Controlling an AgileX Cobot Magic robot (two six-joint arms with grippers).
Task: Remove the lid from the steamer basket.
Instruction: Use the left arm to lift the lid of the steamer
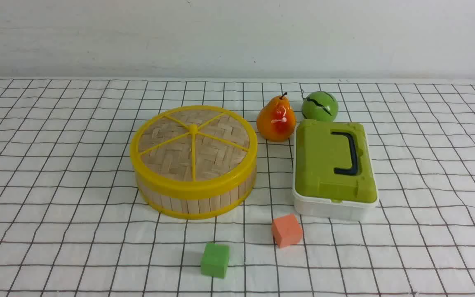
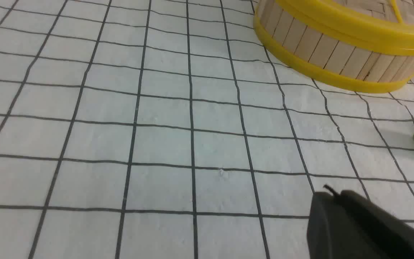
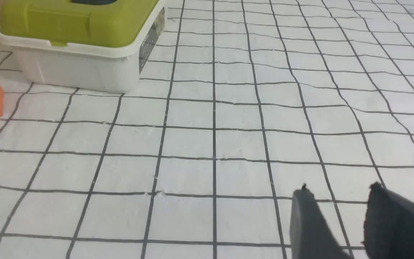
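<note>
Nearest, and out of the front view, are both grippers. The left gripper [image 2: 331, 194] has its dark jaws pressed together on nothing, low over the checked cloth [image 1: 56, 206]. The right gripper [image 3: 338, 190] has its jaws spread, with only bare cloth between them.

Farther in, a green cube [image 1: 215, 260] lies near centre, and an orange cube [image 1: 287, 230] sits just beyond it to the right.

Behind the cubes, left of centre, stands the steamer basket [image 1: 196, 202]. The lid [image 1: 193, 144] sits flat on its top rim, fully closed. It is well apart from both sets of jaws and farther away than either; neither touches it.

Right of the basket is a white box [image 1: 332, 206] with a green top. Farthest stand a pear [image 1: 276, 119] and, to its right, a green ball [image 1: 320, 106].
</note>
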